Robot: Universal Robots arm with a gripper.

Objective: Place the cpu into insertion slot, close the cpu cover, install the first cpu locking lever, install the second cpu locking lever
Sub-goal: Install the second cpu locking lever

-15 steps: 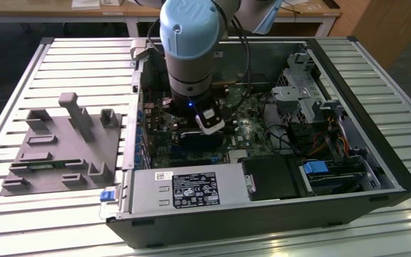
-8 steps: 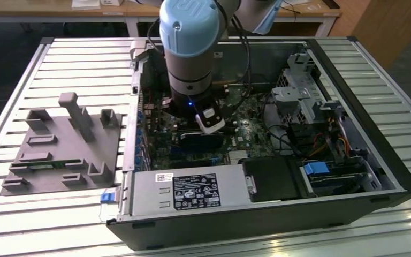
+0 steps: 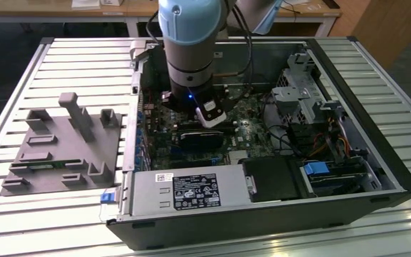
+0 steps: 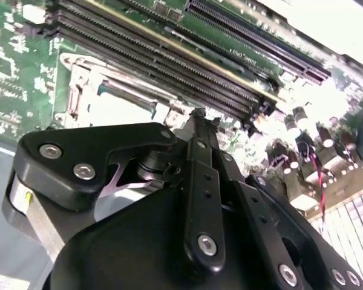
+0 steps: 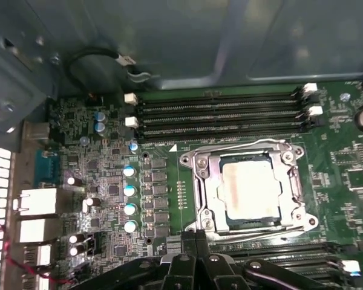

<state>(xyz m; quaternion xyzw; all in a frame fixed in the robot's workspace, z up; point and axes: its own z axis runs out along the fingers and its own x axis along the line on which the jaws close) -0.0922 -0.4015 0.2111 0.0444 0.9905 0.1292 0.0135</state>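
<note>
- Open computer case [image 3: 348, 176] lies on its side on the slatted tabletop [image 3: 84, 59], reaching almost to its far edge and short of its near edge; grey fixture tray [image 3: 62, 150] sits beside the case, towards the exterior view's left.
- Gripper [image 5: 196, 238] is lowered inside the case, just above the green board [image 5: 345, 175]; jaws pressed together, holding nothing.
- Cpu [image 5: 248, 187] is seated in the insertion slot [image 5: 201, 192], silvery face up.
- Cpu cover [image 5: 293, 187] lies flat around the chip, closed.
- Memory slots [image 5: 218, 115] run alongside the socket.
</note>
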